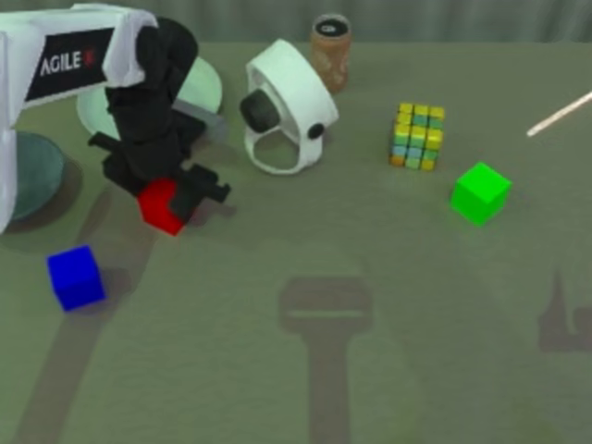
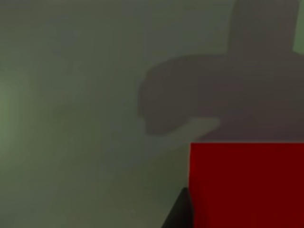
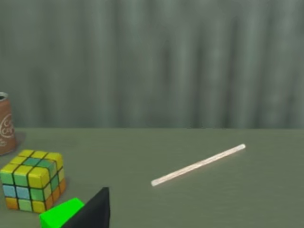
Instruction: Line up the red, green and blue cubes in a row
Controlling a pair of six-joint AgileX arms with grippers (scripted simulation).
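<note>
between the left tool's (image 1: 165,190) fingers sits the red cube (image 1: 161,205).

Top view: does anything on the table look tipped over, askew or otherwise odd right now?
Nothing spilled or damaged. The cubes are scattered: blue cube at the left, green cube far right, red cube under the left end effector. The white headset lies tilted on its side beside the can.

olive-green table (image 1: 388,370), grey pleated curtain (image 3: 190,61) behind
</note>
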